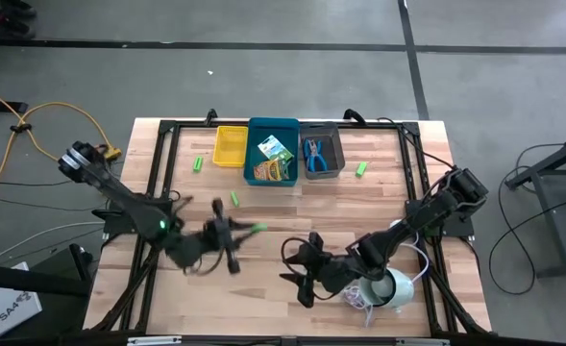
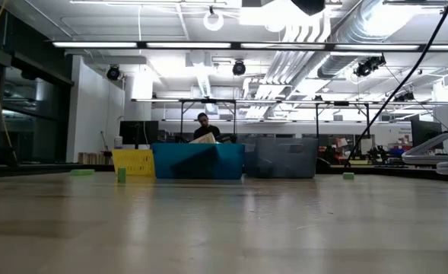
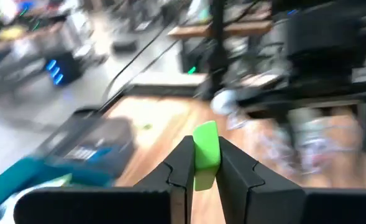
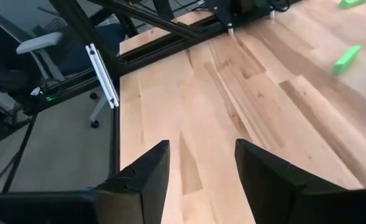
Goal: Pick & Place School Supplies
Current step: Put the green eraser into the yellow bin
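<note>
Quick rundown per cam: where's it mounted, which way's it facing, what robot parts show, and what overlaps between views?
High view: above the table, looking straight down; shows both arms, left gripper, right gripper.
Low view: at tabletop height, looking level toward the blue bin; a bit of a gripper shows at the top edge.
Left wrist view: on the left arm, looking past its fingers, shut on a green piece.
Right wrist view: on the right arm, looking over bare table wood between open fingers.
Shared: the high and low views both show the blue bin.
</note>
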Robot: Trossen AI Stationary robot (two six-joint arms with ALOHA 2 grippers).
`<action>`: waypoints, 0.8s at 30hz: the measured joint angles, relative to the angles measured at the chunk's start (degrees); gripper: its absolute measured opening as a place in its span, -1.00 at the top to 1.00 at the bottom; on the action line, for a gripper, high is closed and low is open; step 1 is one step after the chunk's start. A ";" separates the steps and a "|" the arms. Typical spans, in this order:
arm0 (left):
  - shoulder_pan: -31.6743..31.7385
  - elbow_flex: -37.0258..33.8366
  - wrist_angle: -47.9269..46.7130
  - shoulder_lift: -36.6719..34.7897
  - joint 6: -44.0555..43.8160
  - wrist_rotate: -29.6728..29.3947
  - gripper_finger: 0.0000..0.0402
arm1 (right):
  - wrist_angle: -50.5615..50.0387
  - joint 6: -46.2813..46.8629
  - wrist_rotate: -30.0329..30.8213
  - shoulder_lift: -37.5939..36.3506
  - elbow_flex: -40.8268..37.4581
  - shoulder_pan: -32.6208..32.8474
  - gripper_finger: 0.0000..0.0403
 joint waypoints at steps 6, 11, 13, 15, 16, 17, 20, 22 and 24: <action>10.38 0.02 -23.34 -9.43 -13.15 6.75 0.78 | 0.06 0.47 0.02 0.00 0.00 1.10 0.14; 21.54 0.02 -35.41 -14.82 -16.43 13.37 0.78 | 0.57 0.46 0.02 0.00 0.00 1.25 0.14; 26.19 0.02 -38.88 -16.19 -16.60 15.71 0.78 | 0.74 0.46 0.02 0.00 0.00 1.25 0.14; 30.82 0.02 -41.11 -17.14 -16.50 18.66 0.78 | 0.91 0.40 0.04 0.00 0.00 1.23 0.14; 33.05 0.02 -41.68 -17.28 -15.89 20.25 0.78 | 0.91 0.38 0.04 0.00 0.00 1.23 0.14; 35.43 0.02 -41.89 -17.31 -14.86 21.97 0.78 | 0.91 0.38 0.04 0.00 0.00 1.23 0.14; 41.64 0.00 -41.76 -16.92 -11.37 26.75 0.78 | 0.91 0.28 0.04 0.00 0.00 1.16 0.14; 45.51 0.00 -41.29 -16.14 -9.12 29.10 0.78 | 0.91 0.27 0.04 0.00 0.00 1.14 0.14; 49.26 -0.25 -40.89 -15.09 -7.29 31.07 0.78 | 0.91 0.25 0.04 0.00 0.00 1.14 0.14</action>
